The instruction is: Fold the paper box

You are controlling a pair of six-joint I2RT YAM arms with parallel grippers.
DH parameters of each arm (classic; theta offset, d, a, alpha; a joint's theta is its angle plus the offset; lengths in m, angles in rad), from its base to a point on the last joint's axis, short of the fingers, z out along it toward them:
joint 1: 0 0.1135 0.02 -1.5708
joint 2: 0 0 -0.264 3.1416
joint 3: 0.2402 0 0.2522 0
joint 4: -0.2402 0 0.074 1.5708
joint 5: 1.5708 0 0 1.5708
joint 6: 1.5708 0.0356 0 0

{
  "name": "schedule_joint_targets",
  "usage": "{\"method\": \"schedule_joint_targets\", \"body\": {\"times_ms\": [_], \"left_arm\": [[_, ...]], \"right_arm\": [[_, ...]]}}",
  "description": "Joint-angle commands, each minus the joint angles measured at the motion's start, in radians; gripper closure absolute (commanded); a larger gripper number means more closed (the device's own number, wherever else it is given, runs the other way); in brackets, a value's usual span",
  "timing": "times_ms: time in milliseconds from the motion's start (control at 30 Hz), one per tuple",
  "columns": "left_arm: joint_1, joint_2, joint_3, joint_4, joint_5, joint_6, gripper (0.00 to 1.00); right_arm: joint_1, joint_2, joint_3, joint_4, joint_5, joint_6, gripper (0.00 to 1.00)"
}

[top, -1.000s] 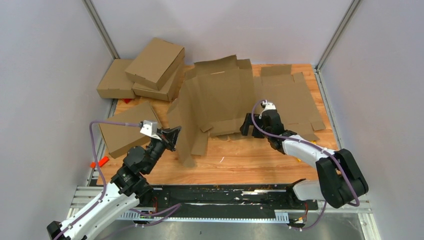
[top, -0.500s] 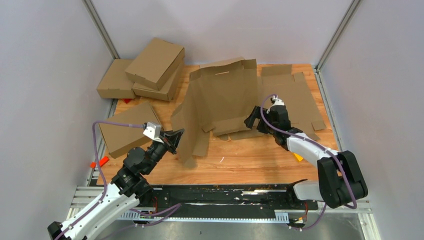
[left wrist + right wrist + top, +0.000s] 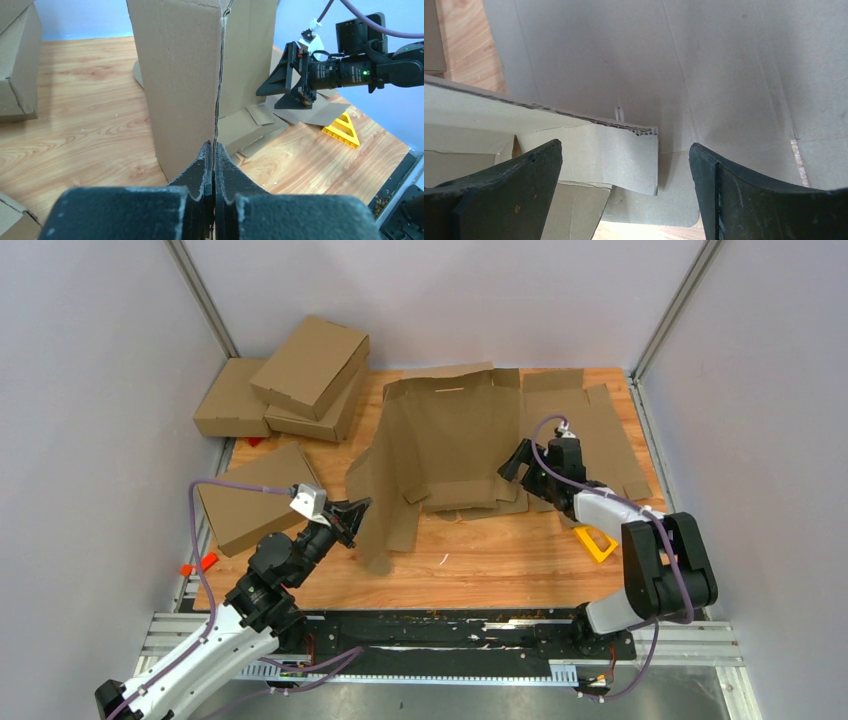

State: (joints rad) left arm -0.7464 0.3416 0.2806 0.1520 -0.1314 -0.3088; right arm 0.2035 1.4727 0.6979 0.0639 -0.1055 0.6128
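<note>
The wooden surface [image 3: 480,570] carries everything and leaves open grain on the near side of both arms.

The paper box [image 3: 450,435] is the largest loose item. It is a partly erected brown blank between the two sets of jaws: its main panel leans up away from the arms, and a side wing hangs down toward the left jaws. It is not yet a closed box, so the fold appears to be at an early stage.

A second flat blank [image 3: 590,430] lies beyond and outboard of the right jaws, partly under the box. It looks like spare stock.

Closed cardboard boxes [image 3: 310,370] are stacked well beyond the left jaws. One more box [image 3: 245,502] sits just outboard of the left jaws.

The left arm [image 3: 265,575] reaches in high. The left jaws are clenched on the edge of the hanging wing [image 3: 185,75], with the cardboard edge running straight down into the closed pair. This grasp probably anchors the blank so it cannot slide while the other side is worked.

The right arm [image 3: 610,515] approaches from the opposite side. The right jaws are released and spread wide, straddling the corner of a small flap [image 3: 624,155] without touching it, with a gap on both sides. This position suits pinching or pushing that flap next.

A yellow triangular piece [image 3: 595,543] lies on the near side of the right jaws, beside the arm. A small orange item [image 3: 200,563] lies outboard of the left arm, off the surface edge.
</note>
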Motion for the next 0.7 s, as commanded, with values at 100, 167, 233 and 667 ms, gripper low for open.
{"method": "schedule_joint_targets", "body": {"times_ms": [100,167,233,667], "left_arm": [[-0.005,0.020,0.001,-0.048,0.026,0.017,1.00],[-0.006,0.021,-0.001,-0.042,0.031,0.016,1.00],[-0.005,0.025,-0.001,-0.036,0.035,0.017,1.00],[-0.005,0.079,0.020,-0.012,0.071,0.025,1.00]], "right_arm": [[-0.009,0.075,-0.009,0.117,-0.115,0.071,0.07],[-0.009,0.088,-0.011,0.133,-0.146,0.090,0.11],[-0.009,0.087,-0.024,0.161,-0.169,0.112,0.17],[-0.009,0.007,-0.079,0.257,-0.226,0.179,0.49]]}}
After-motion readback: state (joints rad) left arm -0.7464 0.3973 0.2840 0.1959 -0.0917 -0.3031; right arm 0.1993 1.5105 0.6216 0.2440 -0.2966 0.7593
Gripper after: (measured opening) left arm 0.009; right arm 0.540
